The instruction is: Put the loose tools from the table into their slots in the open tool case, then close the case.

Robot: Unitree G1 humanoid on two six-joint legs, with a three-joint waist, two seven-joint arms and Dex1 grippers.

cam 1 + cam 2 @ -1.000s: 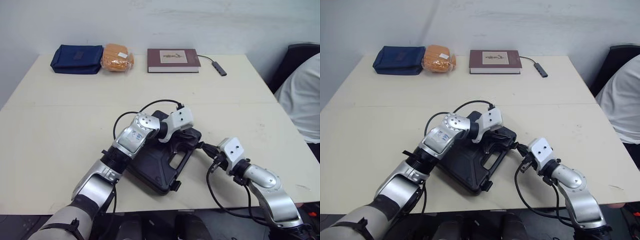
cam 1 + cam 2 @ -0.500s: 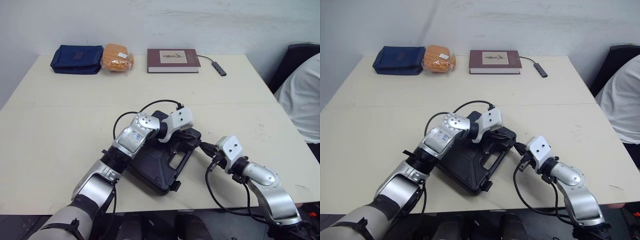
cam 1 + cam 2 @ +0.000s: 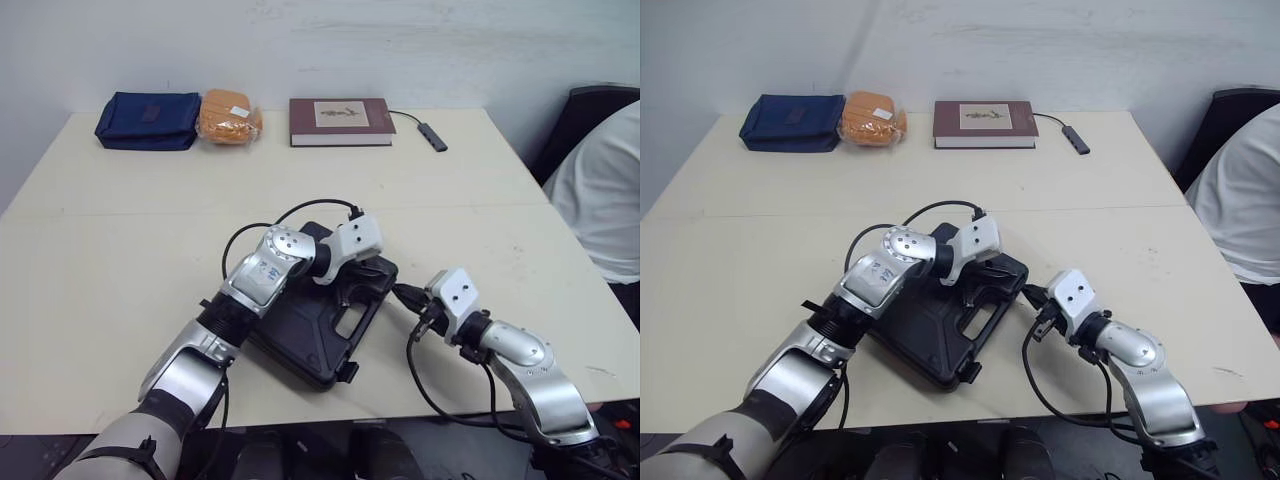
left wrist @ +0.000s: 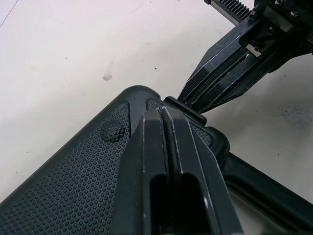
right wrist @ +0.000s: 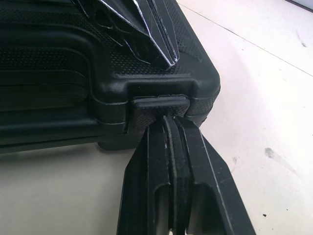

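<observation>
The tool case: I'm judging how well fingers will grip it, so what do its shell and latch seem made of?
The tool case looks like moulded black plastic, matte, with a fine pebbled texture of raised dots over the lid. Its latch seems to be the same plastic and finely textured too, with a slight sheen along its edges; rubber cannot be ruled out.

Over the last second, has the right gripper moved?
Yes, slightly. Against the tool case, which has stayed put, the right gripper has crept toward the robot's left, closing on the case's right-hand corner.
</observation>
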